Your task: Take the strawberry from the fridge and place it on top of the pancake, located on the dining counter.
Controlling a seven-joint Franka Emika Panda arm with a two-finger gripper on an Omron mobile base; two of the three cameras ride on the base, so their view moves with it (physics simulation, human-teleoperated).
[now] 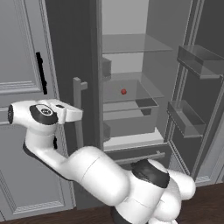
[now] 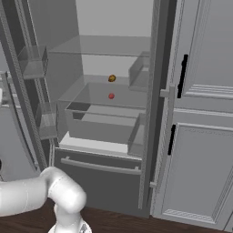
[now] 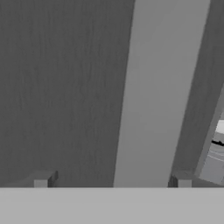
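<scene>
- The tool (image 3: 112, 181) has its tips spread wide, either side of the fridge (image 1: 144, 65) door's light bar handle (image 3: 153, 92), gripping nothing.
- The strawberry (image 1: 124, 92) lies on a glass shelf (image 1: 131, 98) inside the open fridge, well apart from the tool.
- Risk: swinging toward the berry, the arm could clip the door edge or handle.

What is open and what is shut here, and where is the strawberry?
Fridge: both doors open.
Bottom drawer: shut.
Strawberry: lying on a glass shelf inside, not picked up.
Gripper: open, holding nothing.
Door handle: between the open jaws, not gripped.
</scene>
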